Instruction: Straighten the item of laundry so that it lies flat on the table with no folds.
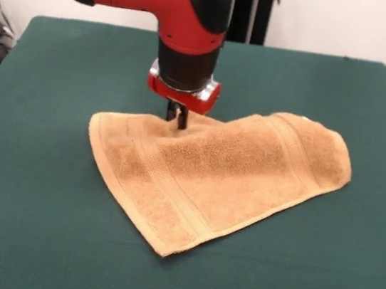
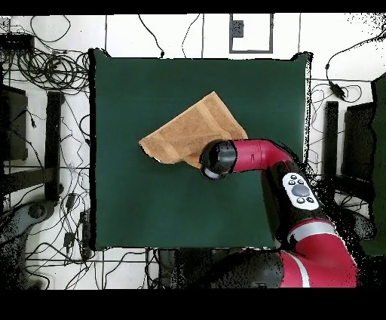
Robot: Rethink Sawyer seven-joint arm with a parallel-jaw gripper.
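The item of laundry [image 1: 217, 177] is an orange-tan terry towel lying doubled over in a rough triangle in the middle of the dark green table [image 1: 30, 229]. One corner points toward the near edge, and a woven band runs along its left side. My gripper [image 1: 178, 119] comes straight down onto the towel's far edge, its dark fingers close together and pinching the cloth, which puckers there. From overhead, the towel [image 2: 190, 132] lies slanted on the table [image 2: 151, 211], and the arm's wrist [image 2: 215, 160] covers its lower right edge and hides the fingers.
The red arm [image 2: 260, 155] reaches in over the table's right part in the overhead view. Cables and dark stands [image 2: 54, 128] lie on the floor around the table. A black post [image 1: 253, 13] stands behind the table's far edge.
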